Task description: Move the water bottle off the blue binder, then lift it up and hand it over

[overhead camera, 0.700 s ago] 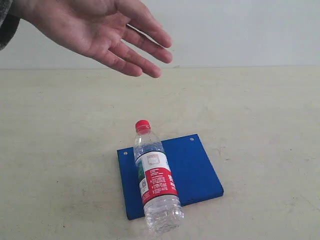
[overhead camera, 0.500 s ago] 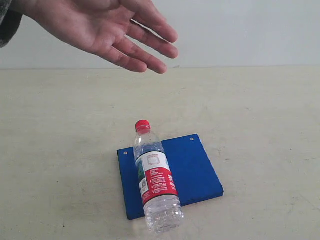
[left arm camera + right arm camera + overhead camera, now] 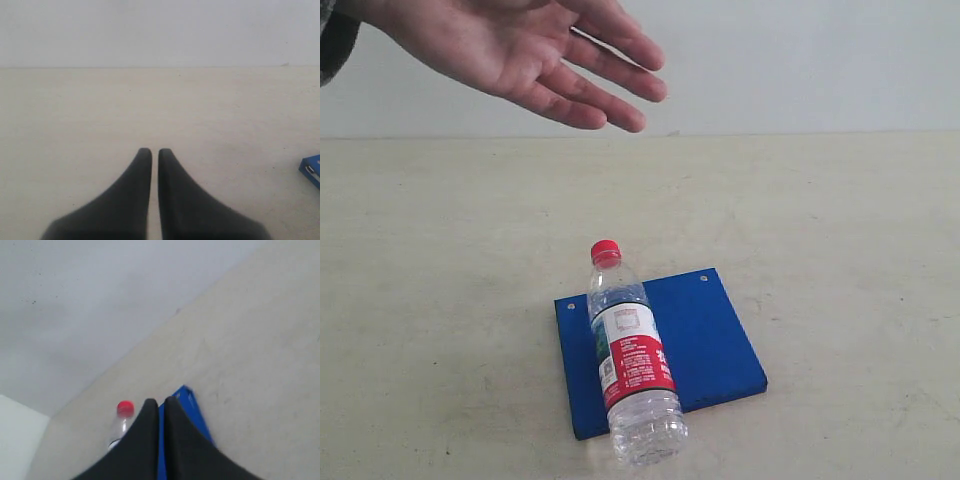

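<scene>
**Bottle lying on the binder, open hand overhead**

A small clear plastic water bottle [image 3: 630,355] with a red, white and green label lies on its side on the flat, square blue binder [image 3: 710,335]. Its red cap [image 3: 606,251] points toward the far wall, and its base reaches past the binder's near edge. Both rest on the pale table [image 3: 840,230]. A person's bare open hand [image 3: 510,40] hovers at upper left, fingers extended rightward, well apart from them.

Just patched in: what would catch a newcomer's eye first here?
The bottle lies on its side across the binder, red cap pointing away from the camera, base overhanging the near edge. A person's open palm hovers at the exterior view's upper left.
</scene>
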Robot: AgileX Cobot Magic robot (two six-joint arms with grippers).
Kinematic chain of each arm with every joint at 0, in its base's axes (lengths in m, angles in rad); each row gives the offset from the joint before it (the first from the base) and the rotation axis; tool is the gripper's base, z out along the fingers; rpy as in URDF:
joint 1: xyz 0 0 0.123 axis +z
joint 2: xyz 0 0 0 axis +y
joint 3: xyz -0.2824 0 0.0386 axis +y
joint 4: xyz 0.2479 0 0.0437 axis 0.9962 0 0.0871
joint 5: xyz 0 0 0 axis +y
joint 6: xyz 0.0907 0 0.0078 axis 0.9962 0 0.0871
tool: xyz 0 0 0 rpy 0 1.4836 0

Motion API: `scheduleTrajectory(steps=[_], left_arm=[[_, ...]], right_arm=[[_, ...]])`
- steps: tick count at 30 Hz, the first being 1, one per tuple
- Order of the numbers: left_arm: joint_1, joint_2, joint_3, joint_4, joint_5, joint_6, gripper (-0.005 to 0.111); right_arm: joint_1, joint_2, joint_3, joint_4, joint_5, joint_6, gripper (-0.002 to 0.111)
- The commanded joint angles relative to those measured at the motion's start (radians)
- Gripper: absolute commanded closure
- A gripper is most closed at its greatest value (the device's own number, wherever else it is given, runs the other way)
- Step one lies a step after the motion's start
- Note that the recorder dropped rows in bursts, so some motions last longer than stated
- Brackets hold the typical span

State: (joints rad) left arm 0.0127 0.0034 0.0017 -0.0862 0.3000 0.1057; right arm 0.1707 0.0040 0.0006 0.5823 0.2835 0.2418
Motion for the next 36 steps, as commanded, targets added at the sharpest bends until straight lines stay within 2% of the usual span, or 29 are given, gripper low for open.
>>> scheduleTrajectory(steps=[1, 4, 9, 11, 17, 20, 25, 27, 36], left_arm=[[-0.005, -0.003, -0.002, 0.001, -0.013, 0.003, 0.102], [-0.005, -0.003, -0.002, 0.001, -0.013, 0.003, 0.102], [-0.005, -0.003, -0.002, 0.001, -0.013, 0.003, 0.102], [-0.005, -0.003, -0.002, 0.001, -0.013, 0.003, 0.102], [-0.005, -0.003, -0.002, 0.001, -0.013, 0.003, 0.102], [-0.005, -0.003, -0.002, 0.001, -0.013, 0.003, 0.102], [-0.005, -0.003, -0.002, 0.001, -0.013, 0.003, 0.102], [-0.005, -0.003, -0.002, 0.001, -0.013, 0.003, 0.102], [-0.005, -0.003, -0.002, 0.001, -0.013, 0.003, 0.102]], right_arm=[[0.0, -0.004, -0.001, 0.206, 0.221, -0.233, 0.109], [0.0, -0.004, -0.001, 0.45, 0.259, -0.588, 0.109], [0.0, -0.004, -0.013, 0.792, 0.074, -0.979, 0.109], [0.0, -0.004, -0.062, 0.806, 0.035, -1.04, 0.109], [0.0, -0.004, -0.247, 0.81, -0.092, -1.036, 0.108], [0.0, 0.048, -0.326, 0.808, -0.05, -1.113, 0.098], [0.0, 0.449, -0.423, 0.808, 0.291, -1.246, 0.064], [0.0, 0.672, -0.46, 0.808, 0.363, -1.265, 0.056], [0.005, 1.47, -0.796, 0.807, 0.59, -1.399, 0.052]])
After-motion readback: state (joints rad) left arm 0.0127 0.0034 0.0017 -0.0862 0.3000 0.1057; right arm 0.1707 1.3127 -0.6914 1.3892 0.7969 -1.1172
